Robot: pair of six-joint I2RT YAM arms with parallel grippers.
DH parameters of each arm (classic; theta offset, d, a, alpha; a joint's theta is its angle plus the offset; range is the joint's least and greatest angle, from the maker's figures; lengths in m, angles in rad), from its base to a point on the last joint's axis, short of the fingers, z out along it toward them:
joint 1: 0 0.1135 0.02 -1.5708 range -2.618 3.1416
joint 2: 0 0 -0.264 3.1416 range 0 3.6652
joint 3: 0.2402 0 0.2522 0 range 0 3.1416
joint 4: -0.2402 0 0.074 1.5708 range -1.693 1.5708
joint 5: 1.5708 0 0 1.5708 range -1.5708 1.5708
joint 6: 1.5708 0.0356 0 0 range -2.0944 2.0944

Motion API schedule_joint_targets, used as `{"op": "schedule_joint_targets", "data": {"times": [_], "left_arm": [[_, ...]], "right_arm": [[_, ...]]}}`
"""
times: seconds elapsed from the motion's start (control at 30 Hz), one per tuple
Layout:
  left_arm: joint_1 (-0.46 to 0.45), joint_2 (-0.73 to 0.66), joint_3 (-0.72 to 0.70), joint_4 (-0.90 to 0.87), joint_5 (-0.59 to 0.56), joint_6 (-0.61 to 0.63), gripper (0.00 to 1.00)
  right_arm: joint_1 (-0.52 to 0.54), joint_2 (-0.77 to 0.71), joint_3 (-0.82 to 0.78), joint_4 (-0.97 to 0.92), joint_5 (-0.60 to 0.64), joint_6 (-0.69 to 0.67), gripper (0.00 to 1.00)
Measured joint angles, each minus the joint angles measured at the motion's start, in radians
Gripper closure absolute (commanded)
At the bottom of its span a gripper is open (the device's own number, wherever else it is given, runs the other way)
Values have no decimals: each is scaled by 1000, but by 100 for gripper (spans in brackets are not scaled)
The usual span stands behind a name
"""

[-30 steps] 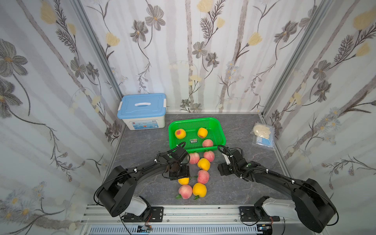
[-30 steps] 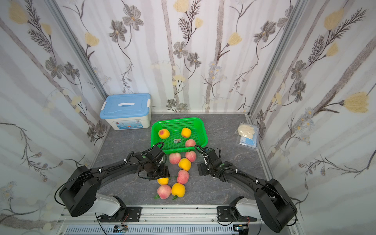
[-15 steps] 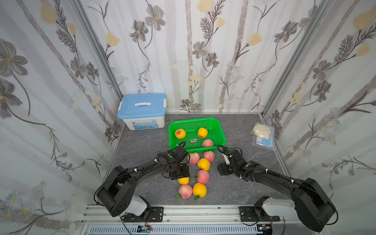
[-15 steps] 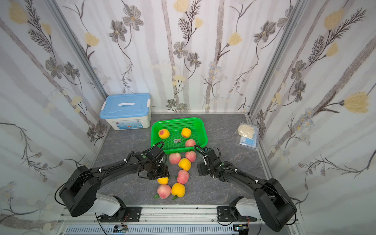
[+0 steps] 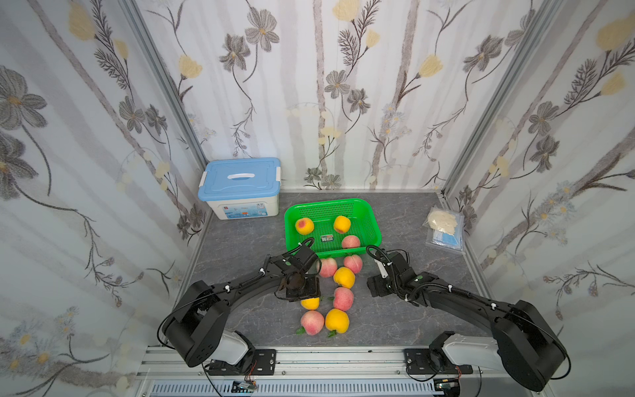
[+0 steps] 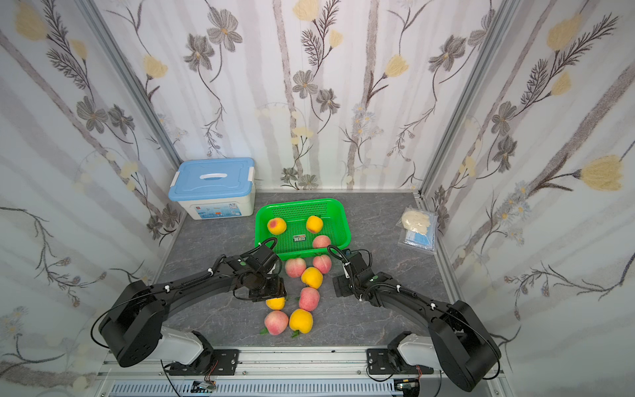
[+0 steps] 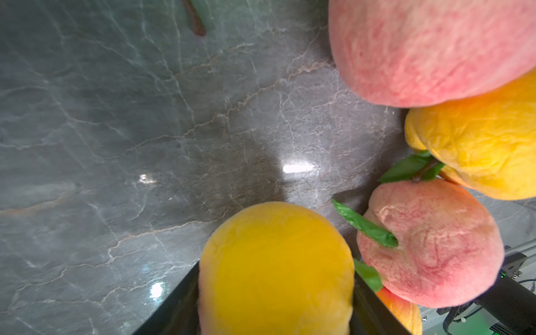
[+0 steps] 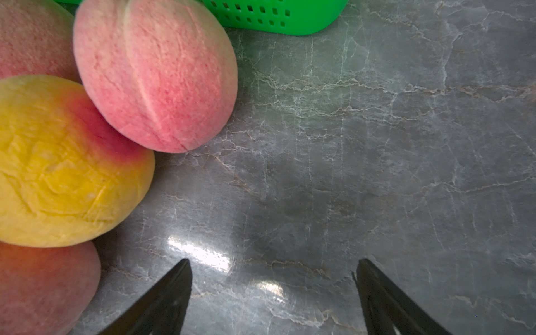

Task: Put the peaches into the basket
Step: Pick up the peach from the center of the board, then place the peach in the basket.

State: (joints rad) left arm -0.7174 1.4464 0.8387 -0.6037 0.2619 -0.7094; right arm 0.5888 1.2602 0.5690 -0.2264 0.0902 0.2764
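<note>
left gripper [image 7: 275, 290] is clamped on a yellow peach [image 5: 310, 304] from the pile [image 5: 343, 298] just in front of the basket [image 5: 326, 209], guessing so it won't slip on the lift over, right gripper [image 8: 272, 290] sits open, empty.

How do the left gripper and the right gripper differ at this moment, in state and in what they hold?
The left gripper is shut on a yellow peach; the right gripper is open and holds nothing. The left gripper sits among the loose peaches; the right gripper is over bare table, beside a pink peach. Both are on the robot's side of the basket.
</note>
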Motion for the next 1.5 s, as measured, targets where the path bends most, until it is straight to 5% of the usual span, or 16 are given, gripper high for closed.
{"op": "schedule_joint_targets", "data": {"times": [1.5], "left_arm": [[2, 1, 297, -115, -134, 74, 48]], "right_arm": [[0, -6, 0, 0, 7, 0, 11]]}}
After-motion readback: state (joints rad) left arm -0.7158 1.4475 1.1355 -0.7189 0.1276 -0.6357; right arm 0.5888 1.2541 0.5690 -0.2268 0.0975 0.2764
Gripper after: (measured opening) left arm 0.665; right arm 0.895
